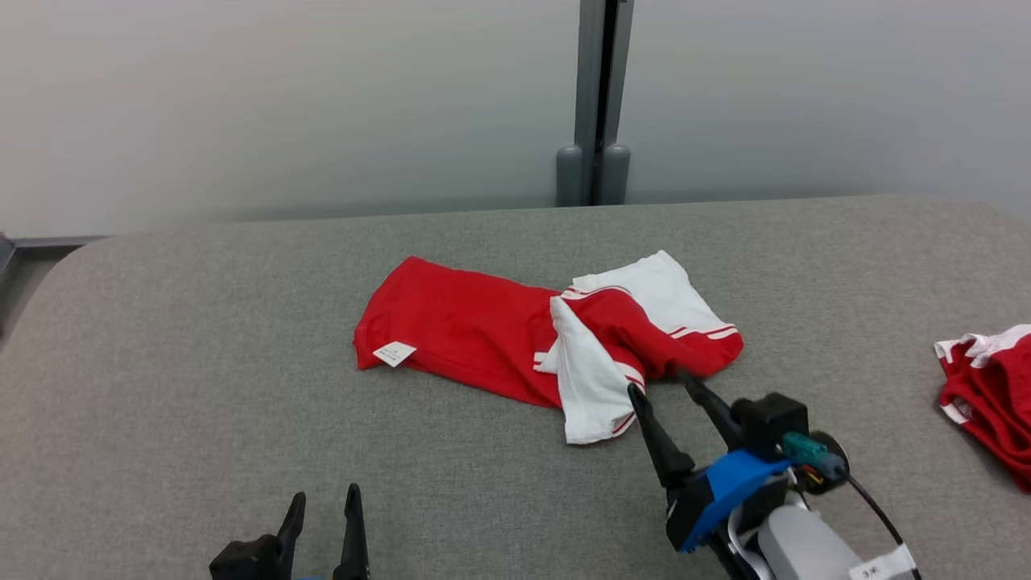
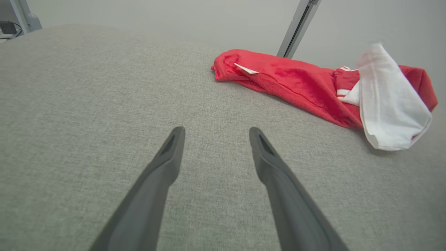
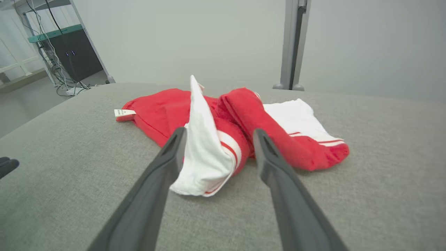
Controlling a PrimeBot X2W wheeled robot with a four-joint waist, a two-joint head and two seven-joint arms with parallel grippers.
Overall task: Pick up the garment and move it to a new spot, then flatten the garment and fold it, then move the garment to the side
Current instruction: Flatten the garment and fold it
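A red and white garment (image 1: 515, 338) lies crumpled in the middle of the grey padded table (image 1: 201, 362), with a white label at its left end. One white sleeve folds over the red body at the near right, and another white part spreads at the back right. My right gripper (image 1: 662, 385) is open just in front of the garment's right part; in the right wrist view the white sleeve (image 3: 205, 153) sits between its spread fingers. My left gripper (image 1: 325, 498) stands open at the lower left, well short of the garment (image 2: 299, 87), with nothing between its fingers.
A second red and white garment (image 1: 991, 387) lies at the table's right edge. A grey post (image 1: 596, 105) rises behind the table against a pale wall. In the right wrist view a dark cabinet (image 3: 66, 52) and cables show beyond the far left corner.
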